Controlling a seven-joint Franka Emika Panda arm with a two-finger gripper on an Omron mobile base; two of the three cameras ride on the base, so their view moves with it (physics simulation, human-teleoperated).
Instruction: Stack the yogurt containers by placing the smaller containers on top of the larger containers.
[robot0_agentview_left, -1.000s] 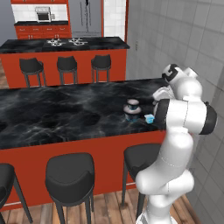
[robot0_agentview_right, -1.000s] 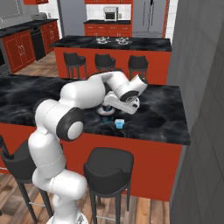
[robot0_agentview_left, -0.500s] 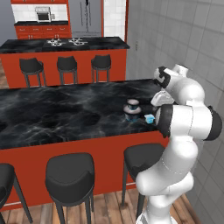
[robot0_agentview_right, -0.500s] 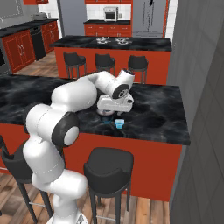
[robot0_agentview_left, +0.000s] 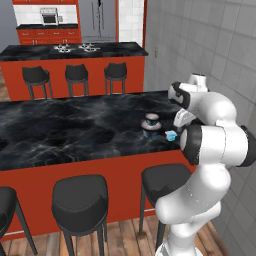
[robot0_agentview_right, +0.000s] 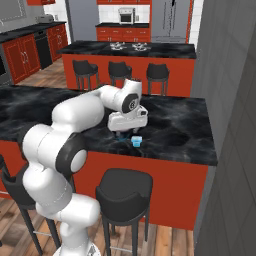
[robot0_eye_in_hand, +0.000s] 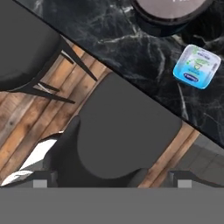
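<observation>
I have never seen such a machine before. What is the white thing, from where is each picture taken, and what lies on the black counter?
The white thing is a robot arm on a base that can drive; the kitchen is computer-rendered. Two pictures come from cameras on the base, one behind the arm on its left and one on its right, so they show the same scene from two sides. The third comes from a camera on the hand, looking along its fingers.

On the black marble counter stands a wide dark tub with a smaller dark cup on top. Beside it, near the counter edge, lies a small light-blue cup. The hand view shows that light-blue cup from above, the tub's rim, and black stools on the wooden floor below.

The hand hovers low near the cups. It appears to hold nothing, but I cannot tell whether its fingers are open.
</observation>
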